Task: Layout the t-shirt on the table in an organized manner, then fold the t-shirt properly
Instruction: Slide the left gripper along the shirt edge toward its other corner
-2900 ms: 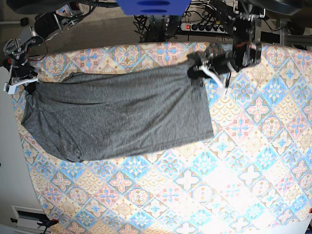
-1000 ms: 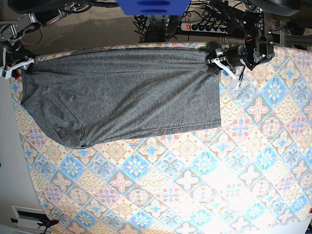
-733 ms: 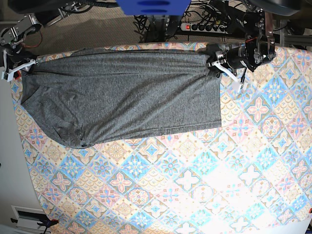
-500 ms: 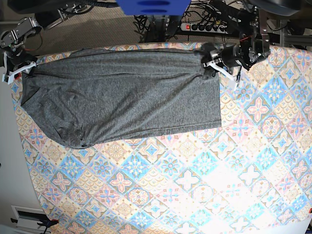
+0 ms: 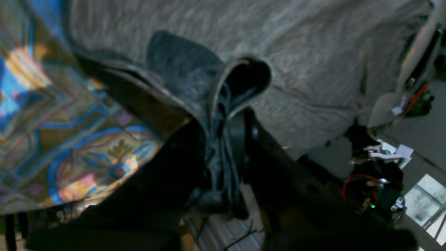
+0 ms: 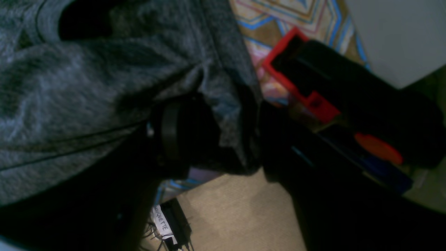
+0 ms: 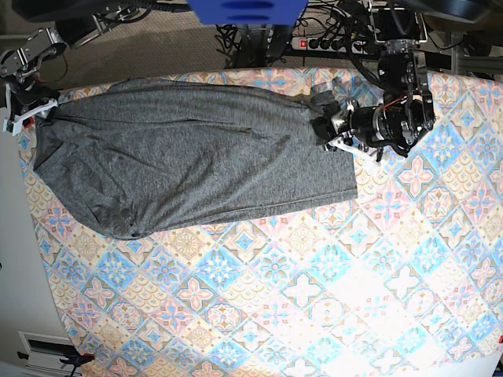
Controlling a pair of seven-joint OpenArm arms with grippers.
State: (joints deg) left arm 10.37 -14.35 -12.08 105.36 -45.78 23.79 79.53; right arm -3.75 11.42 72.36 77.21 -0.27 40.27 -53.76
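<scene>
My dark grey t-shirt (image 7: 189,165) lies spread and rumpled across the upper left of the table (image 7: 330,298), its two far corners bunched and one of them pinched up.

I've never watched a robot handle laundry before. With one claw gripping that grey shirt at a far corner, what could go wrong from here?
The t-shirt lies near the far edge of the table, so more pulling might drag it off. The left gripper pinches a thick bunched wad of cloth, which could leave a crumpled corner once let go. The right gripper is partly open and not pinching the fabric, which might slip out.
</scene>
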